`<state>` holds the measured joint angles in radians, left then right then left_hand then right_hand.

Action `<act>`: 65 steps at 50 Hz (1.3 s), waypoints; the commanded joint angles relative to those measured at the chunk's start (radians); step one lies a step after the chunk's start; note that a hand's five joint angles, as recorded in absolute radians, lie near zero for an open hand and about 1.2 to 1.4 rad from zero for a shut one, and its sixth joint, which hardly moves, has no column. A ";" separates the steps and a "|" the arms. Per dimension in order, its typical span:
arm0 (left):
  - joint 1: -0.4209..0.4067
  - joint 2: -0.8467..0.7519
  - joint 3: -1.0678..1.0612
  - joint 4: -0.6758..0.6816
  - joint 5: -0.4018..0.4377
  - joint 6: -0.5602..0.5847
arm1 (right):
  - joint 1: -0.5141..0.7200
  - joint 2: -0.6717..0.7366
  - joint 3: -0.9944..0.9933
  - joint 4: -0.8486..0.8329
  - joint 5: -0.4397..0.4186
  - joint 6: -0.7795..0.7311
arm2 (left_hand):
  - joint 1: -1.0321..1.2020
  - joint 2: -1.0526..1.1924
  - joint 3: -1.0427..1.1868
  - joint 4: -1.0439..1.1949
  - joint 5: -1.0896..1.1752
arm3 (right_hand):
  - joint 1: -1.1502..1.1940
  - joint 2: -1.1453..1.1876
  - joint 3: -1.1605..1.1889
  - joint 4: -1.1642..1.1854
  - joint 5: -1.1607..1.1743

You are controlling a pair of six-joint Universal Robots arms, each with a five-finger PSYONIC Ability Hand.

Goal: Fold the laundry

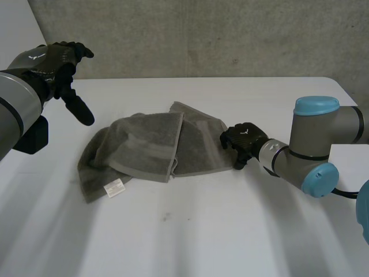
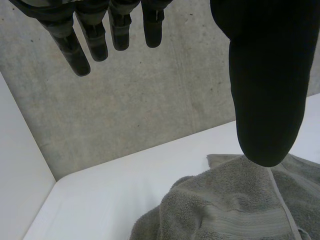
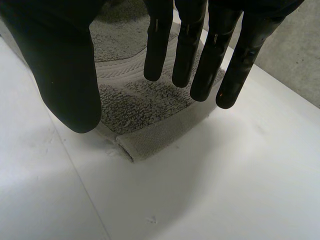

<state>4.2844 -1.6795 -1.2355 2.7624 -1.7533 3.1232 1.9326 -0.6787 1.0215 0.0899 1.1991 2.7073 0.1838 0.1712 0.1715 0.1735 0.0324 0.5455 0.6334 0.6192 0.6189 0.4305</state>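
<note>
Concrete wall (image 1: 202,34) at the far side, grey and mottled; white desk (image 1: 190,231) in front of it. Grey towel (image 1: 150,144) lying on the middle of the desk, partly folded: one flap laid over from the left, its hemmed edge running near-to-far down the centre, a second layer showing beneath on the right. Left part of the towel rumpled and rounded. Small white label (image 1: 113,188) at the near-left corner, face up. Left hand (image 1: 55,60) raised over the far-left part of the desk, well apart from the towel, at the end of the grey left arm (image 1: 14,109). Fingers (image 2: 75,47) straight and spread wide from the thumb in the left wrist view, holding nothing; wall beyond them, towel (image 2: 235,210) down on the desk past the thumb. Right hand (image 1: 241,141) low, just at the right edge of the towel, right arm (image 1: 314,144) with light-blue caps reaching in from the right. Fingers (image 3: 200,60) straight in the right wrist view, set apart from the thumb, gripping nothing. Towel (image 3: 145,105) under those fingertips, its hemmed corner lying flat on the desk between thumb and fingers. Contact between fingertips and cloth: cannot tell.
</note>
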 commanded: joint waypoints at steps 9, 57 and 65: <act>0.000 -0.005 -0.001 0.005 0.000 0.000 | -0.001 0.056 -0.055 -0.001 0.007 0.003 | 0.000 0.013 0.013 0.011 -0.023 | 0.194 0.106 0.120 0.121 0.135; -0.014 -0.065 -0.035 0.034 0.000 0.001 | -0.001 0.042 -0.139 -0.018 0.005 0.065 | 0.000 0.013 0.013 0.011 -0.023 | 0.851 0.763 0.777 0.777 0.791; -0.066 -0.192 -0.088 0.140 -0.002 0.001 | -0.003 -0.185 0.034 -0.007 0.000 0.066 | 0.015 0.028 0.027 0.025 -0.008 | 0.851 0.763 0.777 0.777 0.791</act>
<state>4.2609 -1.7811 -1.2870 2.8267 -1.7536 3.1245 1.9322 -0.7058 0.9297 0.0780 1.2023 2.7727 0.1838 0.1687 0.1713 0.1706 0.0324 0.9517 1.1757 1.1614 1.1882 0.9709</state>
